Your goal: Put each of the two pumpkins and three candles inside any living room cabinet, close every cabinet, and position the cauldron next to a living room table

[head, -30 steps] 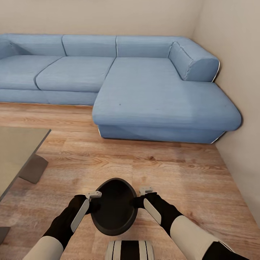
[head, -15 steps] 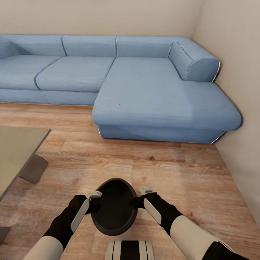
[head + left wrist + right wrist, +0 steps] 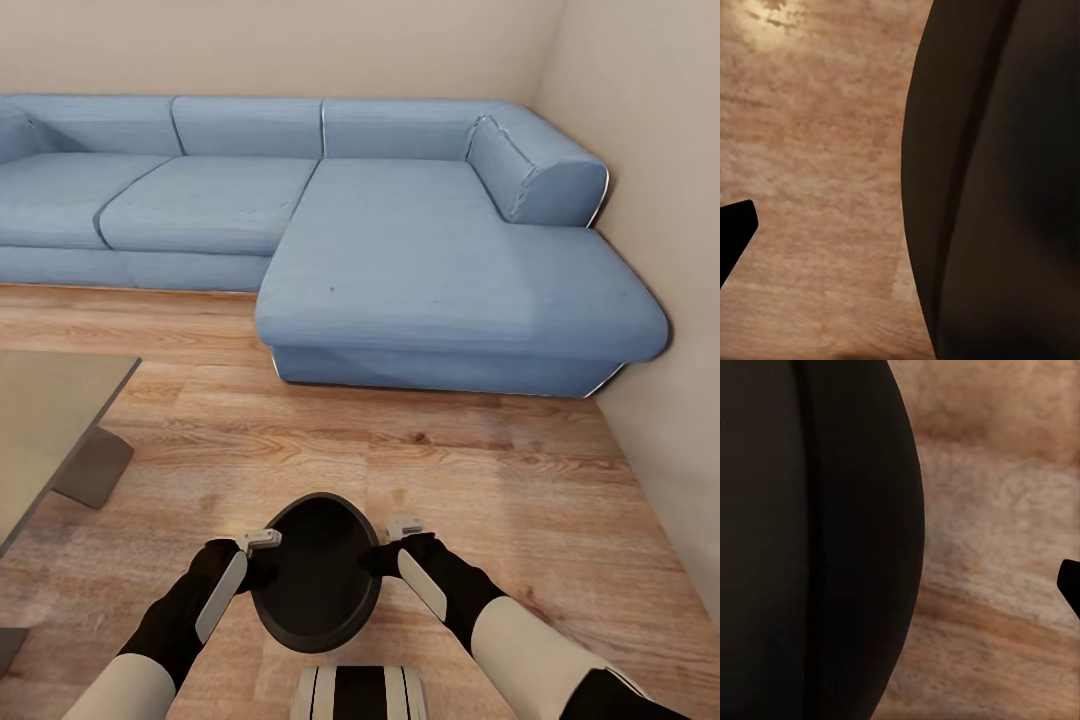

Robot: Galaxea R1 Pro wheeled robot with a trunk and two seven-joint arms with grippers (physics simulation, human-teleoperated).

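Note:
A black round cauldron [image 3: 315,585] with a dark hollow inside hangs low in front of me over the wood floor. My left gripper [image 3: 262,545] is shut on its left rim and my right gripper [image 3: 400,530] is shut on its right rim. In each wrist view the cauldron's dark curved wall [image 3: 1005,187] [image 3: 810,540] looms close, with one black fingertip [image 3: 733,232] [image 3: 1071,581] at the picture's edge. The table [image 3: 40,420], with a flat grey-tan top, stands to the left, about an arm's length from the cauldron. Pumpkins, candles and cabinet are out of view.
A large blue corner sofa [image 3: 420,260] runs along the back wall, its chaise reaching toward me. A beige wall [image 3: 660,200] closes off the right side. The table's dark foot [image 3: 95,465] rests on the wood floor [image 3: 400,450] between sofa and cauldron.

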